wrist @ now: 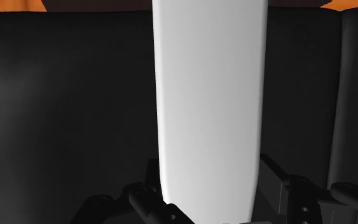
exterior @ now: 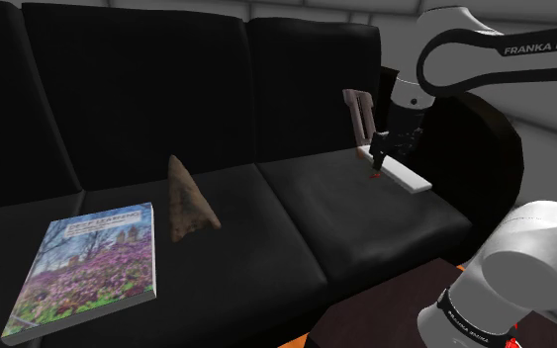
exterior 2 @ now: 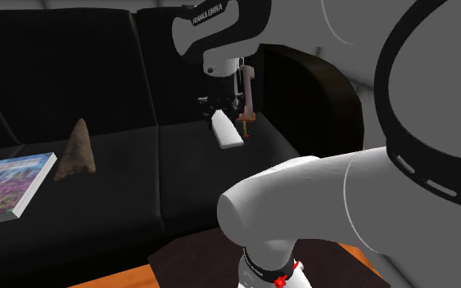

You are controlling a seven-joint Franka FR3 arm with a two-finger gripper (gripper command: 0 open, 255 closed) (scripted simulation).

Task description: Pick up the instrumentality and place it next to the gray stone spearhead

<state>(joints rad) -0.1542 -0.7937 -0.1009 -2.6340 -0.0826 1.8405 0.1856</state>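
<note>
Black gripper (exterior: 377, 161) fingers stand spread on either side of the white bar (exterior: 402, 174), pinching it. Held above the sofa's (exterior: 365, 232) right cushion, the bar looks stiff, light and smooth, so keep gripping across its narrow width. The stone spearhead (exterior: 189, 203) lies well left, with a book (exterior: 88, 267) nearer.

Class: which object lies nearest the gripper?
The flat white bar, held in the black gripper; the brownish stone spearhead and flower-covered book lie far away.
</note>
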